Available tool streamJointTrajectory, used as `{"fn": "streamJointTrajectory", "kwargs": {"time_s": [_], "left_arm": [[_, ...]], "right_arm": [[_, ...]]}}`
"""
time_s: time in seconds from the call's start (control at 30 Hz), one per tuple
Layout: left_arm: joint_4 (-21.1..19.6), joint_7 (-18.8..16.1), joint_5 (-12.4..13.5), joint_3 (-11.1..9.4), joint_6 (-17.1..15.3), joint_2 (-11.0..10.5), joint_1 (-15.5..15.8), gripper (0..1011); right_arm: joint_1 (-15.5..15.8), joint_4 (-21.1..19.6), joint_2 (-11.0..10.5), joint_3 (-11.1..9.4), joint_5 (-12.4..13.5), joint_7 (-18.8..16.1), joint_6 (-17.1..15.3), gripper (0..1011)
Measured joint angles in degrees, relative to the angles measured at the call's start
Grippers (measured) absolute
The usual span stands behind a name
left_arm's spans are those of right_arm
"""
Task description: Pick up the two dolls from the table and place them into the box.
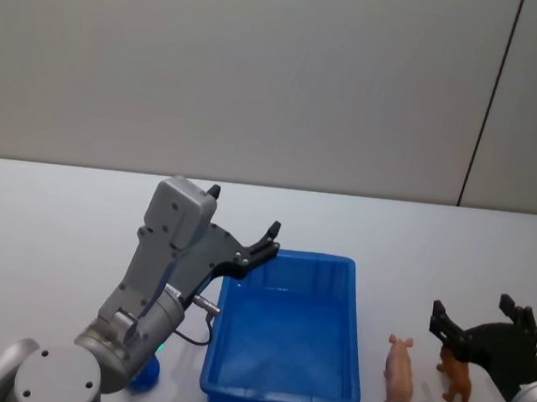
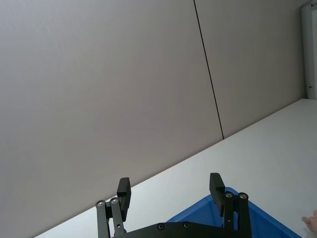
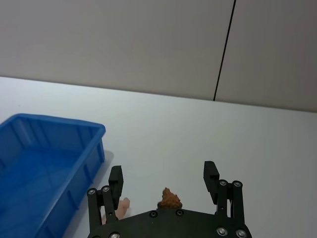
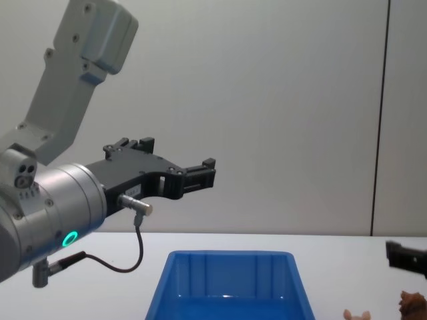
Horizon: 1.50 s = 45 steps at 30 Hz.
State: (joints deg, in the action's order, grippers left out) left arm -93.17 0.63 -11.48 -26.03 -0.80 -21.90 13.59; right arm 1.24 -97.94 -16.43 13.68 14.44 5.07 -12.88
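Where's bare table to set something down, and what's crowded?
Bare table left of the box and behind it. Crowded right of the box: pink doll and brown doll side by side, right gripper open above the brown one.

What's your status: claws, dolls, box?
Left claw open, raised by left rim of box. Right claw open, poised at brown lion doll. Pink pig doll beside it on table; box empty. Nothing blocking.
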Motion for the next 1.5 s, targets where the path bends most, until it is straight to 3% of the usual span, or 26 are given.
{"fn": "streamJointTrajectory", "kwargs": {"time_s": [0.63, 1.17, 1.23, 1.5], "left_arm": [[0.00, 0.00, 0.00, 0.00, 0.00, 0.00, 0.00, 1001], [0.00, 0.00, 0.00, 0.00, 0.00, 0.00, 0.00, 1001], [0.00, 0.00, 0.00, 0.00, 0.00, 0.00, 0.00, 1001], [0.00, 0.00, 0.00, 0.00, 0.00, 0.00, 0.00, 1001]], "right_arm": [[-0.05, 3.65, 1.92, 0.27, -0.17, 2.99, -4.70, 1001], [-0.41, 6.37, 3.22, 0.12, 1.30, 3.68, -7.59, 1001], [-0.51, 6.75, 3.39, 0.10, 1.45, 3.50, -7.80, 984], [-0.87, 8.10, 4.04, 0.11, 1.77, 2.98, -8.45, 754]]}}
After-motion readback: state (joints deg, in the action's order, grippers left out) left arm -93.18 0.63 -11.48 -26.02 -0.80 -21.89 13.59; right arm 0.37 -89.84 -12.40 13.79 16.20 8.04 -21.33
